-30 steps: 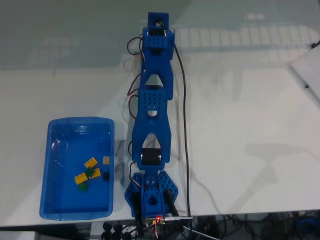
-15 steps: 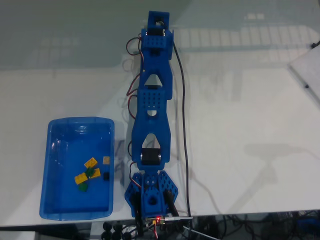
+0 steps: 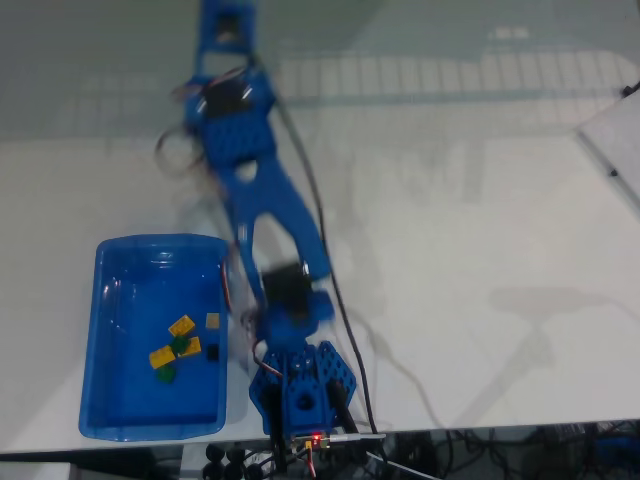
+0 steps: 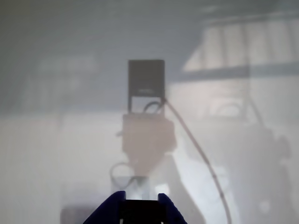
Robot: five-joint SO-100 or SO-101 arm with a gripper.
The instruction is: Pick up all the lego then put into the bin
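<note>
The bin (image 3: 100, 300) is the landmark: it sits on the white table (image 3: 480, 250), just left of the arm's base (image 3: 300, 395) in the fixed view. Inside it, toward its right wall, lies the lego (image 3: 183, 345): about 7 small bricks in a loose cluster, yellow-orange, dark green, black and 1 tan piece nearest the wall. No brick can be made out on the table around the bin, though the picture is soft and a tiny piece could be missed.

The arm (image 3: 255, 195) stretches up and away from the bin, blurred by motion, with its gripper (image 3: 225, 22) well beyond the bin's far end near the top edge of the fixed view. In the wrist view the blue gripper (image 4: 139, 205) enters from the bottom edge, facing a glossy surface with a hazy reflection; whether its fingers are parted or closed cannot be told.

Judging from this, the collecting looks done or nearly so. To do the present step well, the arm should sweep slowly so that the wrist camera can check the table beyond the bin for any stray brick, keeping high enough not to clip the bin's rim.
</note>
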